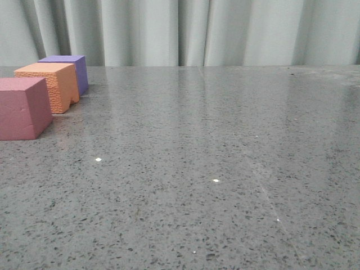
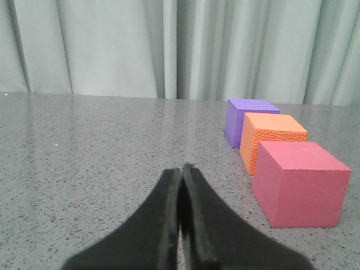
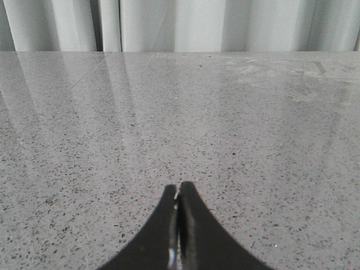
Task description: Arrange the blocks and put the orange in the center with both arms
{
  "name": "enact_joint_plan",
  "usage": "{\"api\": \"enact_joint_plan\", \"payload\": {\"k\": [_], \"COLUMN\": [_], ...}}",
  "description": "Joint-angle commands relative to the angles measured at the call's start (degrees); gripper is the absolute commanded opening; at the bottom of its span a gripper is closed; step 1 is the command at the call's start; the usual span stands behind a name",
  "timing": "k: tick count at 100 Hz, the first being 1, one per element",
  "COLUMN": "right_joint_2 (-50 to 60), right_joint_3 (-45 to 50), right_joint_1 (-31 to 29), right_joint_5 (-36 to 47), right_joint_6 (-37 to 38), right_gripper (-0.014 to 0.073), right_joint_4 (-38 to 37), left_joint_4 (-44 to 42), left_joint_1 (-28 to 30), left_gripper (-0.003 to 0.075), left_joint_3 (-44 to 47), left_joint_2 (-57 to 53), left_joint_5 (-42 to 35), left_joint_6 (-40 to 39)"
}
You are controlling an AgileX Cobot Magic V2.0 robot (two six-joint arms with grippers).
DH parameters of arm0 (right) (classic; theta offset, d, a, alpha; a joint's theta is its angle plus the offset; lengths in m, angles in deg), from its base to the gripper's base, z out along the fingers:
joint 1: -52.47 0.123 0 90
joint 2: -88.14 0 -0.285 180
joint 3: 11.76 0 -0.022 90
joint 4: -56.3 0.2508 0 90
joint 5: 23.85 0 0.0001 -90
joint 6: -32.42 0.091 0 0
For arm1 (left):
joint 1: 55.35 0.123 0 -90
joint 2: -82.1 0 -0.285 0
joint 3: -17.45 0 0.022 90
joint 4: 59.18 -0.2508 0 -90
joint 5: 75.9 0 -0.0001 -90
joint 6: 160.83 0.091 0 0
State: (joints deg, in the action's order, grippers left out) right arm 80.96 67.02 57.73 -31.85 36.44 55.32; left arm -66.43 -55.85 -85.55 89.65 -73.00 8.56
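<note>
Three foam blocks stand in a row at the table's left side. The pinkish-red block is nearest, the pebbled orange block sits in the middle, and the purple block is farthest. They stand close together, side by side. My left gripper is shut with nothing between its fingers, low over the table beside the row and apart from it. My right gripper is also shut and empty, over bare table. Neither gripper shows in the front view.
The grey speckled tabletop stretches wide to the right of the blocks. A pale pleated curtain hangs along the table's far edge.
</note>
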Motion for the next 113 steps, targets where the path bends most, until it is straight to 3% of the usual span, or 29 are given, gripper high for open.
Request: {"api": "enact_joint_plan", "payload": {"k": [1,43,113], "right_joint_2": [1.41,1.41,1.41], "right_joint_3": [-0.77,-0.77,-0.77], "right_joint_1": [-0.33,-0.33,-0.33], "right_joint_5": [4.6,4.6,4.6], "right_joint_6": [-0.44,-0.44,-0.44], "right_gripper": [-0.0067,-0.0067,-0.0067], "right_joint_4": [0.2,0.2,0.2], "left_joint_4": [0.64,0.79,0.79], "left_joint_1": [-0.32,-3.55,-3.52], "left_gripper": [-0.0019,-0.0019,-0.0019], "left_joint_3": [3.09,3.09,3.09], "left_joint_2": [-1.96,-1.96,-1.85], "left_joint_5": [-3.52,-1.88,-1.88], "left_joint_6": [-0.05,-0.05,-0.05]}}
